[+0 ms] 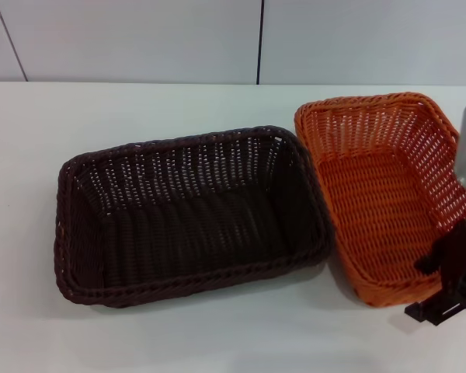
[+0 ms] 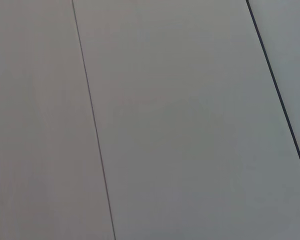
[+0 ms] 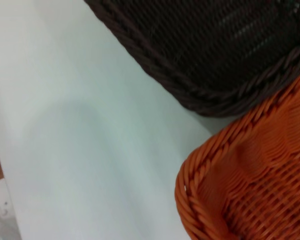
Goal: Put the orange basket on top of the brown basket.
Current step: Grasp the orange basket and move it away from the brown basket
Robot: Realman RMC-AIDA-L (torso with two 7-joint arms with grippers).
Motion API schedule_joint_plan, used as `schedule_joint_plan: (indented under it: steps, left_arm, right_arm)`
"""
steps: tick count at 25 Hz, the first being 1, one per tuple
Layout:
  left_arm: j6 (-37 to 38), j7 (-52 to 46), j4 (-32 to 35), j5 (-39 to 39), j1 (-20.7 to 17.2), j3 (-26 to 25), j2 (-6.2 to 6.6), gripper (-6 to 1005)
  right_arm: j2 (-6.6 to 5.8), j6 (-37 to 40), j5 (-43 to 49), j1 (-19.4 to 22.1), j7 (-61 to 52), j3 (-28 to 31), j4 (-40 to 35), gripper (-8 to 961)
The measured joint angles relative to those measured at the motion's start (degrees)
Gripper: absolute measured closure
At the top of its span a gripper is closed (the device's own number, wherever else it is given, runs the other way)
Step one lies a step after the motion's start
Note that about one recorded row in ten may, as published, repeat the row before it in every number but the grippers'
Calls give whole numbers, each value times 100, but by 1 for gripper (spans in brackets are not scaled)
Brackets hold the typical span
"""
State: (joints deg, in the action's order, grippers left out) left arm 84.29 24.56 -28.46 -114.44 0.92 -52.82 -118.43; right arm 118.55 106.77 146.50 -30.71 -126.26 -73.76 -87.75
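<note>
Here no writing shows; the right gripper (image 1: 449,284) sits at the orange basket's (image 1: 388,194) near rim beside the brown basket (image 1: 186,214), jaws open.

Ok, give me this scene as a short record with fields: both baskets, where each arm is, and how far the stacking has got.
orange basket: on the table, right of the brown one, rims touching or nearly so
brown basket: on the white table, empty
right gripper: at the orange basket's near right corner, open, grip unclear
left arm: out of the head view; its wrist camera shows only pale panels
stacking: not yet done
</note>
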Motion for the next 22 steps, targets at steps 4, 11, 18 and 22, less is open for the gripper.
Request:
schedule_joint_plan:
  steps: [4,11,18,22]
  left_arm:
    - [-8,-28,22,1,4,-4,1,311]
    - [-47,-41,100,19,22,-25,13,311]
    - [-159,-403,314,28,46,-86,13,311]
    - [-153,-622,433,28,73,-113,13,311]
  right_arm:
    - [10,-149,84,-18,-18,-62,192,221]
    - [39,-401,364,81,-101,-233,10,225]
    - [41,-592,670,-10,-292,-449,182,405]
    - [39,-639,729,-61,-394,-449,300,667]
